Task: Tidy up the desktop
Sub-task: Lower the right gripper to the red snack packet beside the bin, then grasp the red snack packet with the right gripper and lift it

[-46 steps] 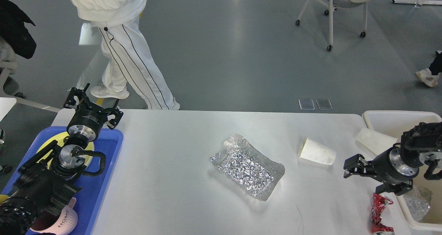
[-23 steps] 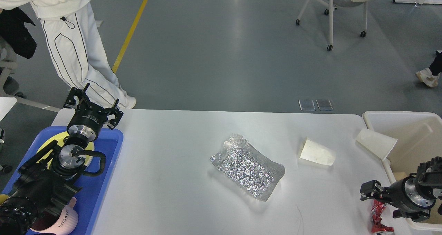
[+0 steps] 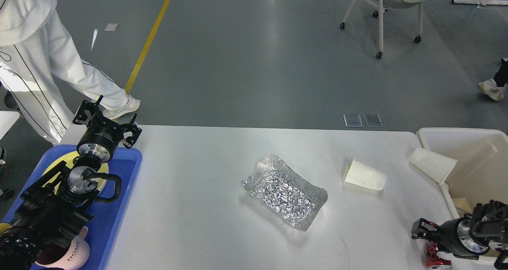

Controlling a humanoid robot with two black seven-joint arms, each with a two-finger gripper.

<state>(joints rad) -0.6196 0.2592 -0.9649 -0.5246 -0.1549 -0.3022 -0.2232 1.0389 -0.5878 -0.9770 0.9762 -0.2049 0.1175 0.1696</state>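
The desktop point(image 3: 206, 206) fills the middle of the view and, in my judgement, the tidying is only partly done. A crumpled foil bag point(image 3: 285, 191) lies at its centre, a white paper cup point(image 3: 365, 175) lies on its side to the right, and another cup point(image 3: 432, 164) leans on the rim of the cream bin point(image 3: 456, 133). The right gripper point(image 3: 425, 238) is low at the near right edge, over a crushed red can point(image 3: 434, 258); I cannot tell how its jaws stand. The left gripper point(image 3: 106, 121) hangs open and empty above the blue tray point(image 3: 119, 206).
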